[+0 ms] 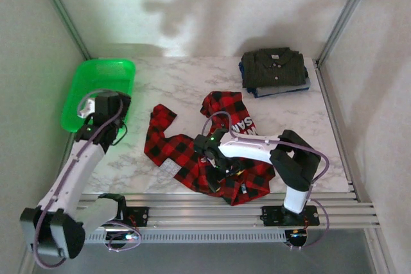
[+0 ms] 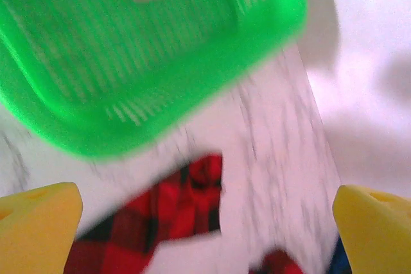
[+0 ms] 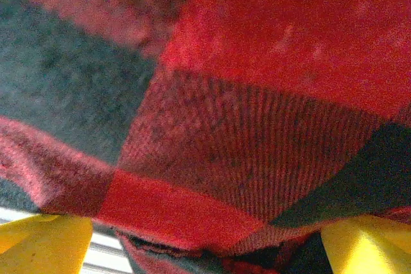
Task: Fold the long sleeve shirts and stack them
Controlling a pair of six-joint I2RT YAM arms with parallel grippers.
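- You have the plaid shirt (image 1: 205, 152) lying crumpled, not folded, on the near middle of the tabletop (image 1: 186, 81). One sleeve reaches toward the left edge, and the white lettering faces up near its far side.
- The folded dark shirt (image 1: 275, 68) sits at the far right corner, on top of a blue garment (image 1: 282, 89) whose edge pokes out on the near side. This pile is well apart from the plaid shirt.
- The green basket (image 1: 96, 91) is at the far left corner, hanging partly over the left edge.
- Your left gripper (image 2: 205, 235) is near the left edge, just beside the basket's near end. Its yellow fingers (image 2: 38, 229) are wide apart with nothing between them, and a plaid sleeve tip lies below it.
- Your right gripper (image 3: 205, 242) is down on the near part of the plaid shirt. Its fingers (image 3: 366, 242) are spread apart with red-and-black cloth right up against the camera. You can't tell whether they touch the cloth.
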